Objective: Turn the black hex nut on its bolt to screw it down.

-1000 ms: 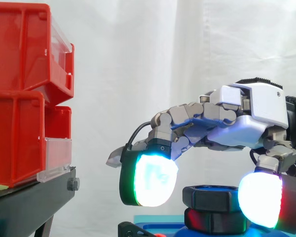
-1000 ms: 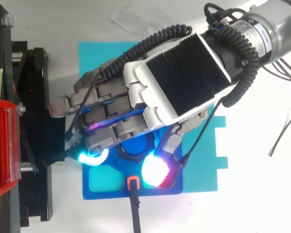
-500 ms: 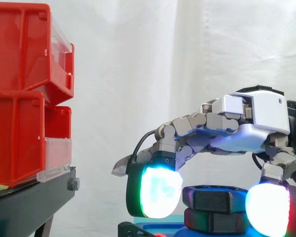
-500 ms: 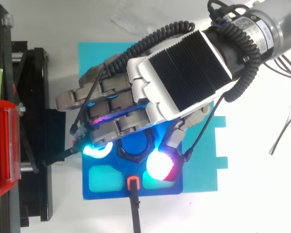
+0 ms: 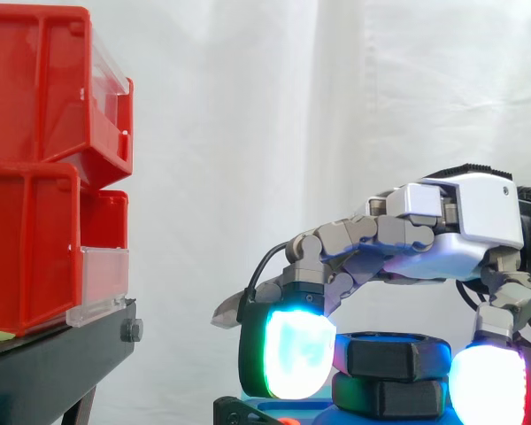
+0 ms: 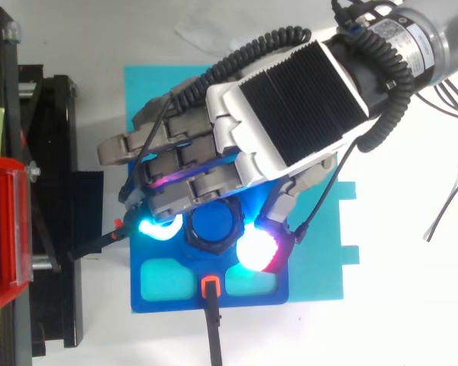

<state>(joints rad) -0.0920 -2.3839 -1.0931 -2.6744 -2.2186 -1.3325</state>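
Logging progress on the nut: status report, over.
Hand low over black hex nut, grip unconfirmed. Nut seated on a second black hex piece. Nothing blocking it.

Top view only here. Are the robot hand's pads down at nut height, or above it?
Observer: At nut height. In the side view the robot hand has one pad left of the black hex nut and one right of it, both apparently against its flanks.
Operator: Anything under the nut?
Observer: Yes. A second black hex piece sits directly beneath it, stacked.
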